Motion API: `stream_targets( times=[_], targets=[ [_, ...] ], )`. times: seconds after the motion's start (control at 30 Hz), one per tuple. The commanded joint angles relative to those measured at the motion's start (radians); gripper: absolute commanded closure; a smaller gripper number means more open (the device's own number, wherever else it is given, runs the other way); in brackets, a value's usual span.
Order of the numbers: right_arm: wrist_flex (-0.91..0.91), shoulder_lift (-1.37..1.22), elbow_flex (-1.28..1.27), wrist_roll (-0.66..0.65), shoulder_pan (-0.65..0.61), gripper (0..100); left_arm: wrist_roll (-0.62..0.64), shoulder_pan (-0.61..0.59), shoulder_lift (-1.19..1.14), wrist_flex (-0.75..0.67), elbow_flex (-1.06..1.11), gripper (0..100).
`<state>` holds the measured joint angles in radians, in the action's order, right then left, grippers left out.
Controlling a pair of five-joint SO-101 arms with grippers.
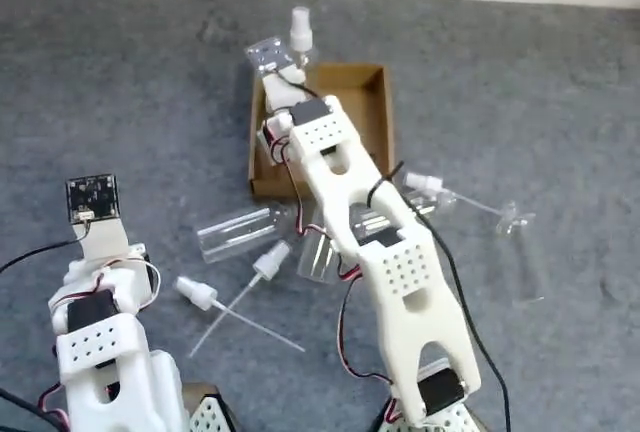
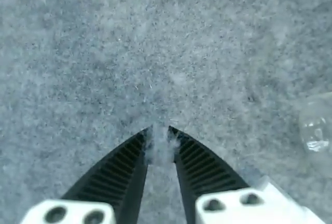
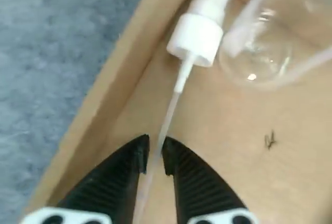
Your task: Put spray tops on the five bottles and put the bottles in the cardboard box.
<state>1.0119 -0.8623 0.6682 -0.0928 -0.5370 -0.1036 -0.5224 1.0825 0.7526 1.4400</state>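
— Where do we have the right arm?
— We see the right arm (image 1: 390,262) stretched out long over the brown cardboard box (image 1: 372,102), its wrist tipped down into the box.
— And its gripper?
— Our right gripper (image 3: 154,149) has its black fingers pinched on the thin dip tube of a white plastic spray top (image 3: 199,32). The top's head is over the box floor, close to the box's side wall. A clear round plastic bottle (image 3: 264,42) is just beside it, also inside the box.
— The left arm?
— We find the left arm (image 1: 105,342) folded back, well apart from the box, aimed down at the grey carpet (image 1: 120,82). The left gripper (image 2: 159,130) has its fingers almost together, with a sliver of carpet between them, and holds nothing.
— And outside the box?
— We count three clear bottles (image 1: 235,232) (image 1: 320,252) lying on the carpet near the box's near end, and a fourth further right. Loose spray tops (image 1: 200,294) (image 1: 272,260) (image 1: 425,184) lie around them.
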Motion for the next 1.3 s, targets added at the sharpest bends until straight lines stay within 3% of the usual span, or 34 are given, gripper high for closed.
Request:
stream_targets(
  times=[0.0, 0.83, 1.27],
  targets=[
    [-0.019, 0.015, 0.041, 0.009, 0.004, 99.5, -0.009, -0.016, 0.012, -0.025, -0.002, 99],
    [0.286, 0.007, 0.481, 0.009, 0.004, 99.5, -0.011, -0.016, 0.012, -0.025, -0.001, 99],
    [0.245, 0.007, 0.499, 0.009, 0.018, 99.5, -0.011, -0.013, 0.012, -0.025, -0.001, 99]
  ],
)
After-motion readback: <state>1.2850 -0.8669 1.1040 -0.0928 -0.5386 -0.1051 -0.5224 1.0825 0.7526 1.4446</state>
